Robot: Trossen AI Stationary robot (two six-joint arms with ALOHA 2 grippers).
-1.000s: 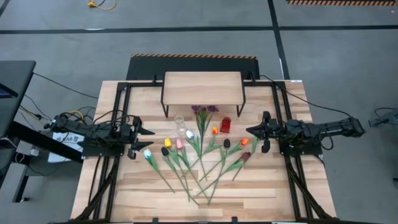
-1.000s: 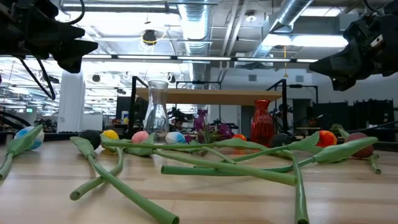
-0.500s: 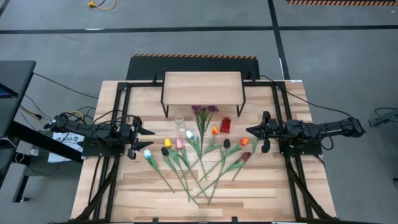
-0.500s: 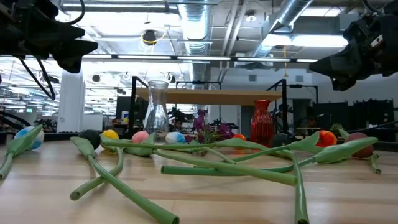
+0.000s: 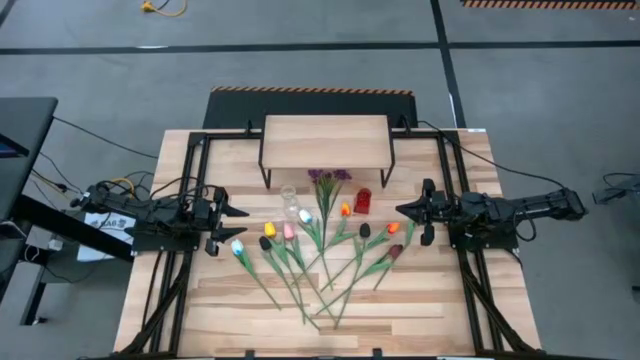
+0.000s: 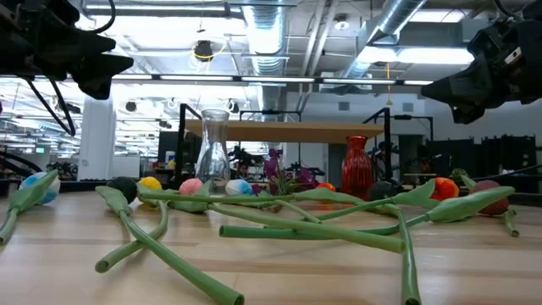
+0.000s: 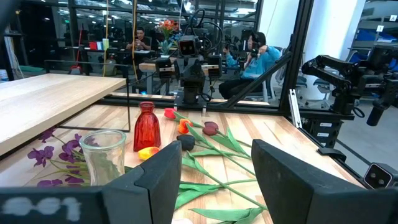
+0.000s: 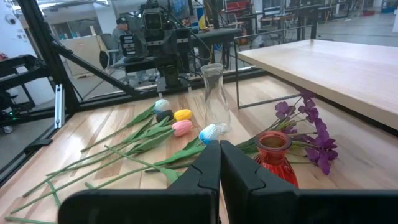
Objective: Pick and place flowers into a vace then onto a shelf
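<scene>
Several tulips (image 5: 320, 255) lie flat on the wooden table's middle, heads toward the far side, green stems fanning toward the near edge (image 6: 279, 222). A purple sprig (image 5: 327, 180) lies in front of the shelf (image 5: 325, 142), which stands on its black legs at the table's far middle. A clear glass vase (image 5: 289, 197) and a small red vase (image 5: 363, 200) stand upright between shelf and tulips. My left gripper (image 5: 240, 212) hovers open at the left of the flowers (image 7: 216, 180). My right gripper (image 5: 400, 210) hovers shut at their right (image 8: 219, 168).
Black frame rails (image 5: 190, 180) run along both sides of the table under the arms. Bare tabletop (image 5: 220, 320) lies toward the near edge. Beyond the table, other robot rigs and seated people (image 7: 261, 53) show in the wrist views.
</scene>
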